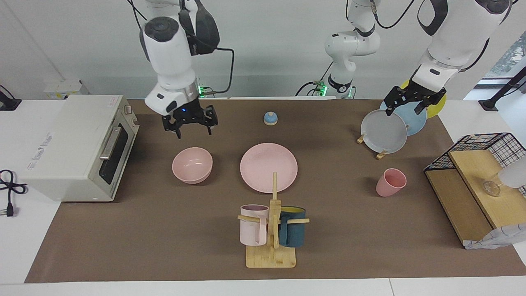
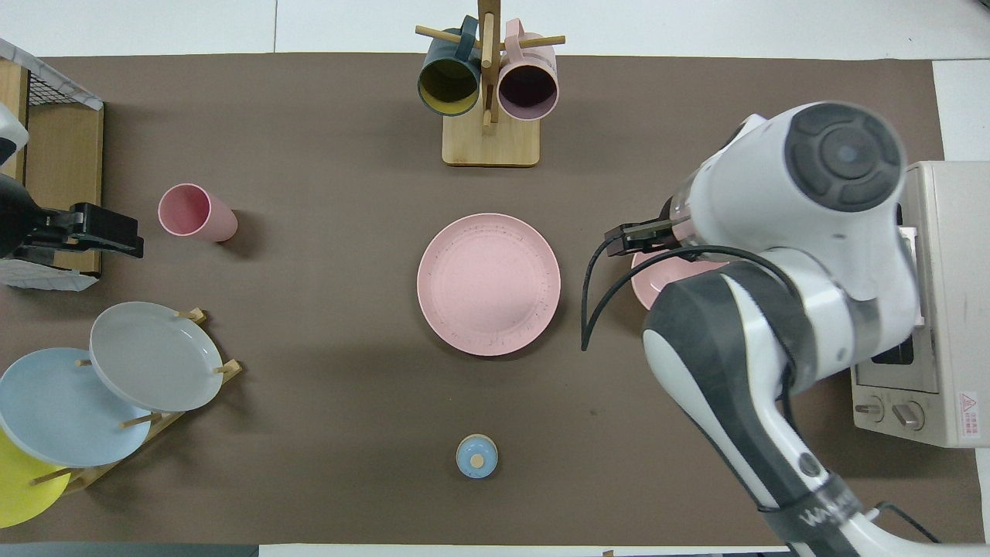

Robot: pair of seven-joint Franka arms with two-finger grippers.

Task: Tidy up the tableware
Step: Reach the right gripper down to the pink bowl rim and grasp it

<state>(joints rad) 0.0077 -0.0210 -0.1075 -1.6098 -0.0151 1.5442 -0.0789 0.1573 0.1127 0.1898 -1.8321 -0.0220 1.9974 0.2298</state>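
Note:
The pink plate (image 1: 268, 167) lies flat at the table's middle, also in the overhead view (image 2: 489, 284). The pink bowl (image 1: 192, 165) sits beside it toward the right arm's end. In the overhead view the right arm covers most of the bowl (image 2: 657, 282). The pink cup (image 1: 390, 182) stands upright toward the left arm's end, also in the overhead view (image 2: 196, 212). My right gripper (image 1: 194, 130) is open and raised over the bowl, not touching it. My left gripper (image 1: 402, 110) is open and waits above the plate rack.
A toaster oven (image 1: 78, 144) stands at the right arm's end. A wooden mug tree (image 1: 272, 230) with a pale pink and a teal mug stands farther from the robots than the plate. A rack of grey, blue and yellow plates (image 1: 384, 131), a wire shelf (image 1: 476, 176) and a small blue lid (image 1: 270, 118) are also here.

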